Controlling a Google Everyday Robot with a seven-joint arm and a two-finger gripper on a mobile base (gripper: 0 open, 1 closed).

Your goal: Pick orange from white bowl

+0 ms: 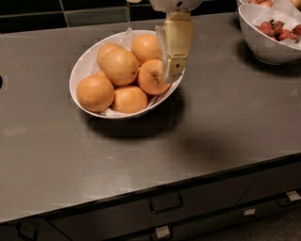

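One shallow oval white ceramic bowl [87, 62], paper-lined, on grey bench [225, 122]. Six round, dimpled oranges [121, 67], one half hidden. One beige claw [170, 77] over its 3 o'clock rim; grip open.
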